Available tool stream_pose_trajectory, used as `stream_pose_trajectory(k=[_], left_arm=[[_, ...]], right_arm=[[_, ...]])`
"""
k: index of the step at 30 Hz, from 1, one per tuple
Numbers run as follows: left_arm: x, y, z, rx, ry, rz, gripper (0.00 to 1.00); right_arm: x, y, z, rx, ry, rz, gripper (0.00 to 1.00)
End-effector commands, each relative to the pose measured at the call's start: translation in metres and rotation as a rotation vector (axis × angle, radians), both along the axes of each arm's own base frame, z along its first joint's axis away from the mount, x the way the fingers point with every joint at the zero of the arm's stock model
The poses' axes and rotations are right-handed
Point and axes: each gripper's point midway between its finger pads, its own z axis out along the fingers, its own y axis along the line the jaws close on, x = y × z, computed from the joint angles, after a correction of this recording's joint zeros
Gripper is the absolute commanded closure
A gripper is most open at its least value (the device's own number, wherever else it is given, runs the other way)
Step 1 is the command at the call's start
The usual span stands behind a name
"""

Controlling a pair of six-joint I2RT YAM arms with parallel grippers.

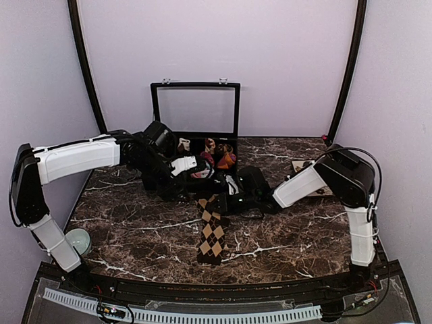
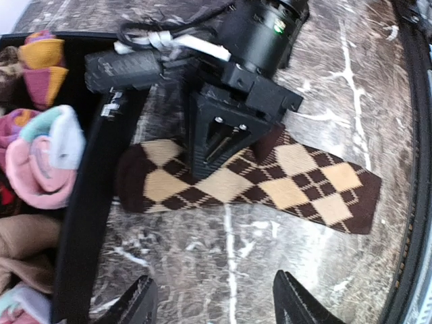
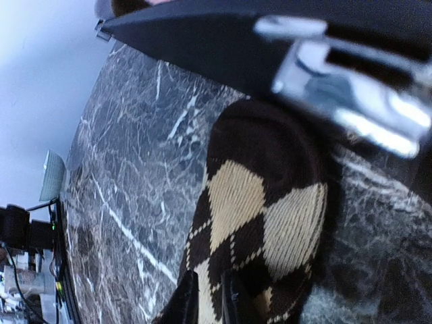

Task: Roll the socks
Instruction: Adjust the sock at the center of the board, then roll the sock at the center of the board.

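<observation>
Pinching down on the brown-and-beige sock (image 2: 297, 185), the right gripper (image 3: 209, 305) has its jaws drawn almost together. The right wrist view shows only a slit between the fingertips, which sit on the diamond fabric a little back from the sock's dark rounded end. They seem to hold a fold of cloth, though it could be a press rather than a true pinch. That grip looks meant to anchor or lift the far end so a roll can start there.

The left gripper (image 2: 216, 304) hangs over bare marble beside the same sock with its jaws wide apart and nothing between them, just left of the right gripper. It appears ready to steady or tuck the fabric.

The sock lies flat on the marble table (image 1: 135, 229) at its centre. It runs from beside the front wall of the black box (image 2: 84, 223) toward the near edge, and no turn of a roll shows.

A metal latch (image 3: 351, 101) sits close by the sock's dark end. Inside the box lie pink-and-white rolls (image 2: 47, 162) and a magenta-and-orange bundle (image 2: 40, 64); whether that bundle is the long striped pair I cannot tell.
</observation>
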Motion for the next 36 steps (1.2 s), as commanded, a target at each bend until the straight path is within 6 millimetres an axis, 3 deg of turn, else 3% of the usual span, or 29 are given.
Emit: stream_pose_trajectory(k=[1,2,6,7,10,11,12,13,15,18,20,23,26,29,36], left_arm=[[-0.037,-0.001,-0.006,-0.036,0.138,-0.103,0.39],[-0.042,-0.002,-0.009,-0.043,0.157,-0.12,0.38],[-0.053,-0.002,-0.02,-0.053,0.192,-0.14,0.38],[-0.054,-0.002,-0.023,-0.054,0.205,-0.134,0.38],[-0.053,-0.002,-0.028,-0.064,0.238,-0.1,0.39],[-0.053,-0.002,-0.028,-0.071,0.244,-0.094,0.39],[-0.054,-0.002,-0.026,-0.083,0.243,-0.092,0.39],[-0.055,-0.001,-0.024,-0.094,0.233,-0.093,0.39],[-0.06,0.002,-0.024,-0.114,0.208,-0.11,0.38],[-0.066,0.011,-0.031,-0.1,0.174,-0.126,0.38],[-0.072,0.019,-0.039,-0.072,0.176,-0.138,0.38],[-0.08,0.027,-0.05,-0.056,0.18,-0.149,0.38],[-0.085,0.029,-0.053,-0.06,0.183,-0.159,0.38],[-0.089,0.033,-0.056,-0.056,0.18,-0.162,0.38],[-0.102,0.053,-0.07,-0.018,0.12,-0.186,0.37]], right_arm=[[-0.012,-0.001,0.058,0.108,-0.156,0.059,0.73],[-0.015,-0.004,0.068,0.099,-0.197,0.068,0.71],[-0.042,-0.03,0.076,-0.01,-0.312,0.058,0.62],[-0.051,-0.036,0.088,-0.029,-0.369,0.045,0.56],[-0.076,-0.059,0.102,-0.192,-0.549,-0.059,0.33],[-0.081,-0.067,0.111,-0.208,-0.586,-0.088,0.17],[-0.08,-0.078,0.118,-0.208,-0.593,-0.138,0.02],[-0.072,-0.094,0.124,-0.205,-0.568,-0.253,0.0],[-0.063,-0.123,0.123,-0.203,-0.467,-0.398,0.0],[-0.085,-0.128,0.131,-0.064,-0.508,-0.295,0.0],[-0.113,-0.12,0.131,-0.032,-0.604,-0.171,0.02],[-0.145,-0.104,0.105,-0.154,-0.667,0.014,0.14],[-0.177,-0.08,0.082,-0.168,-0.72,0.206,0.28],[-0.19,-0.057,0.07,-0.206,-0.78,0.319,0.42],[-0.2,-0.011,0.035,-0.271,-0.83,0.497,0.62]])
